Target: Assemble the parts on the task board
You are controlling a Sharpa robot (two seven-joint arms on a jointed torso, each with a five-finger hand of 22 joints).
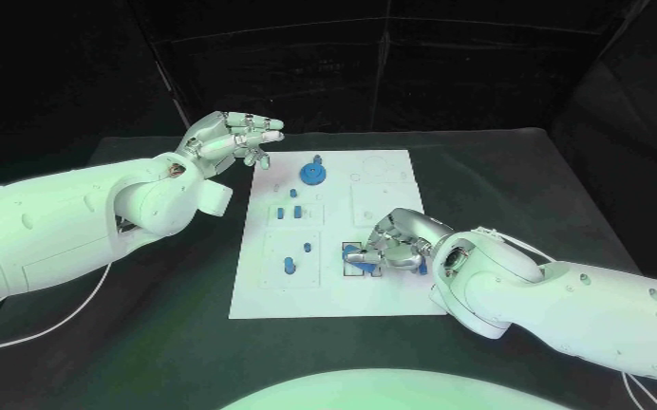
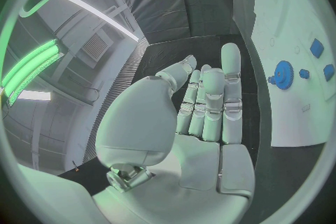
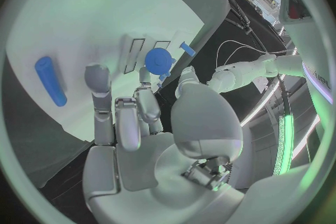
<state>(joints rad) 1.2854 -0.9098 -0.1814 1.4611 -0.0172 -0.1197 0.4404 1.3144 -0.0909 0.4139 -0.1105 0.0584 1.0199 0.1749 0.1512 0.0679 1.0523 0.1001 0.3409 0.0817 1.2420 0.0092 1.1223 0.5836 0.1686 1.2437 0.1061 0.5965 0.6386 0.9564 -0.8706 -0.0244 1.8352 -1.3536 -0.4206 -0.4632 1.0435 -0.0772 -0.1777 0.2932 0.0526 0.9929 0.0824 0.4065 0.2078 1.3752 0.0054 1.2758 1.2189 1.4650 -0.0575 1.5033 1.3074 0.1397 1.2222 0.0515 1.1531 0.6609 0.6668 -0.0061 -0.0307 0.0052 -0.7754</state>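
Observation:
The white task board (image 1: 328, 287) lies in the middle of the black table. A blue gear (image 1: 313, 175) sits near its far edge, with small blue pegs (image 1: 289, 210) and another peg (image 1: 289, 265) on its left half. My left hand (image 1: 233, 139) hovers open above the board's far left corner, fingers extended and holding nothing (image 2: 210, 101); the gear (image 2: 283, 74) lies beyond its fingertips. My right hand (image 1: 397, 244) is low over the board's near middle and pinches a blue round part (image 3: 159, 59) between thumb and finger, over a dark slot (image 1: 359, 260).
A blue cylinder (image 3: 50, 79) lies on the board beside my right hand's fingers. A small blue piece (image 3: 186, 49) sits just past the pinched part. Black table surrounds the board (image 2: 294, 39) on all sides. A white cable (image 1: 55, 325) trails under my left arm.

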